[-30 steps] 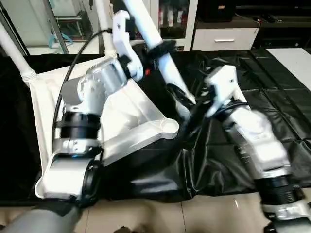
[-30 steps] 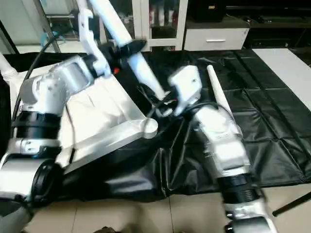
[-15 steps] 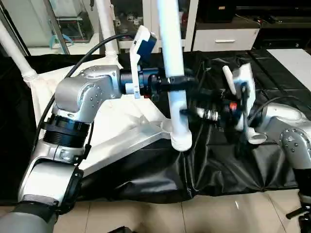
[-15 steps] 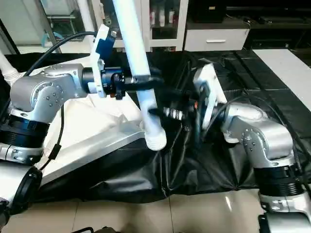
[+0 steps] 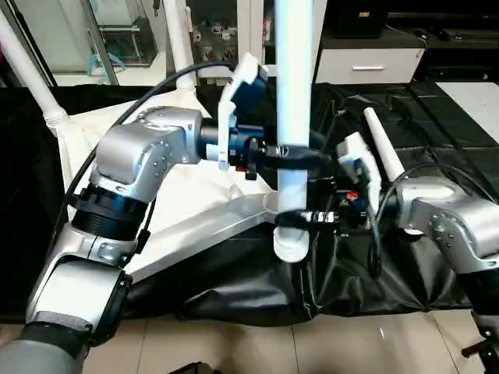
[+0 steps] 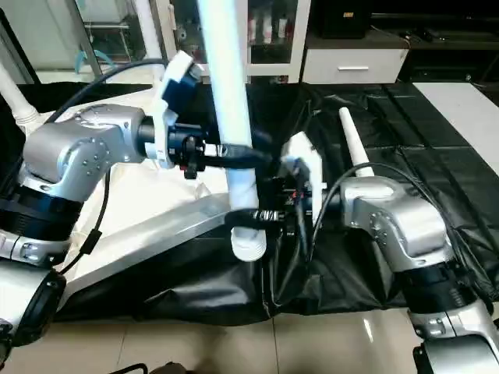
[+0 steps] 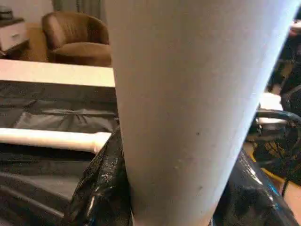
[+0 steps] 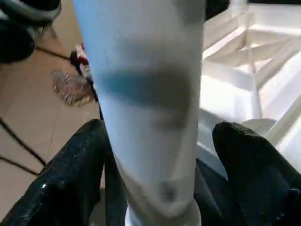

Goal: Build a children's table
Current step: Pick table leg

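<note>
Left hand (image 5: 292,153) pinches upright white leg (image 5: 294,93); right hand (image 5: 300,219) spread around its lower end.

white leg (image 5: 294,117) upright, tabletop (image 5: 187,199) flat, underside up

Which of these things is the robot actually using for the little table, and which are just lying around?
Part of the job:
held white leg
white tabletop
spare leg lying on the black cover
fitted leg

Just around:
black cover
white drawer cabinet
brown armchair
</note>
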